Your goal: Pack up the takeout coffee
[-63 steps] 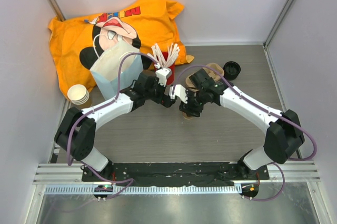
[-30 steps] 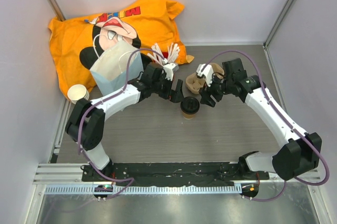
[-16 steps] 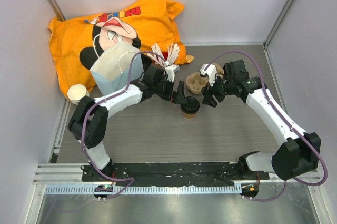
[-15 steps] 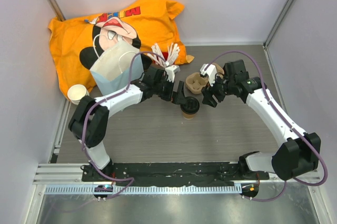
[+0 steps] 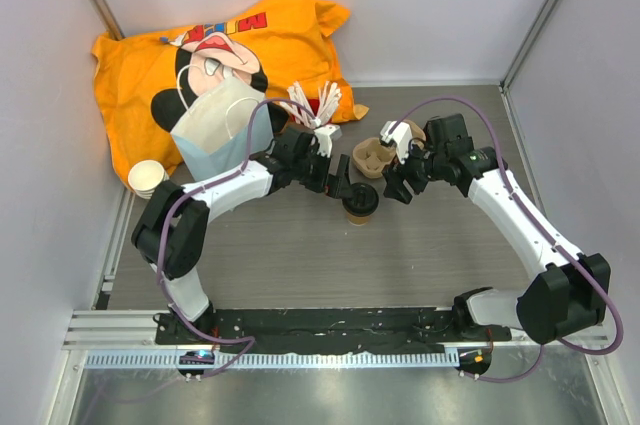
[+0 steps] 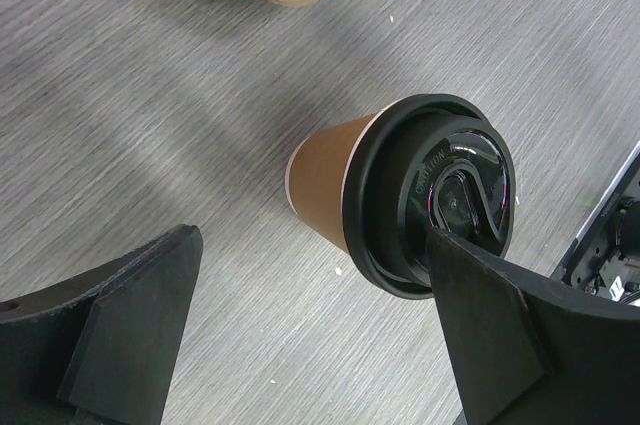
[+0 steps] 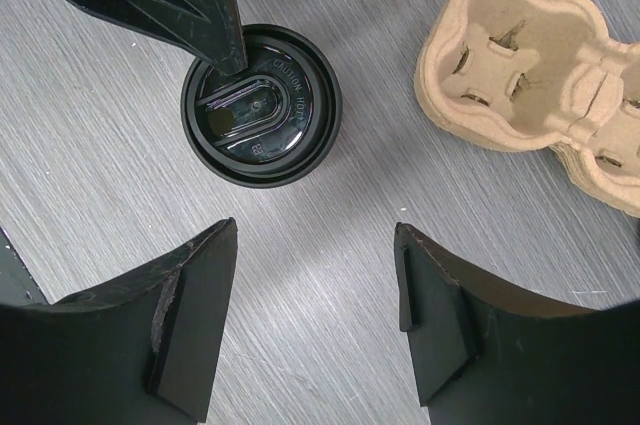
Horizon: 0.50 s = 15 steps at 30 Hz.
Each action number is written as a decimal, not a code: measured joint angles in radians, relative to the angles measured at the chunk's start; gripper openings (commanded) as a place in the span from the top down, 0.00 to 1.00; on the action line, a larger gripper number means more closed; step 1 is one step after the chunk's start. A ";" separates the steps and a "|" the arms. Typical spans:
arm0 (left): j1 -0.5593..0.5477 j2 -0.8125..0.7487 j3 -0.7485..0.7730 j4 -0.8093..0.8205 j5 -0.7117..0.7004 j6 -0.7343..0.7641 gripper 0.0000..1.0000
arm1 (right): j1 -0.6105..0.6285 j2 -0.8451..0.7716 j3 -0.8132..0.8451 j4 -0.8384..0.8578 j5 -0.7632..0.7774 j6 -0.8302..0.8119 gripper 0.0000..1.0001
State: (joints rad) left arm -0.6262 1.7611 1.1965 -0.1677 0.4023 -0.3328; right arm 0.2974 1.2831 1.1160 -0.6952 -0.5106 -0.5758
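Lining up the grab on the coffee cup [image 6: 395, 195]

It stands upright, lid on, under one fingertip of our left gripper [image 6: 310, 330], whose fingers are spread wide, not squeezing. Our right gripper [image 7: 315, 315] hangs just beside the cup, fingers apart, nothing between them, the cardboard tray [image 7: 520, 35] off beyond one fingertip. Next, we reckon: bring the left fingers either side of the cup, close them gently on the paper wall below the lid, then lift.
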 measured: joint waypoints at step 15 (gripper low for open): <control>-0.001 0.016 0.009 0.017 0.003 -0.001 0.00 | 0.000 0.000 -0.032 0.008 -0.031 0.014 0.31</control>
State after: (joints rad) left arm -0.6273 1.7775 1.2057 -0.1505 0.4049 -0.3340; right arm 0.2970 1.2831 1.0840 -0.6872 -0.5411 -0.5617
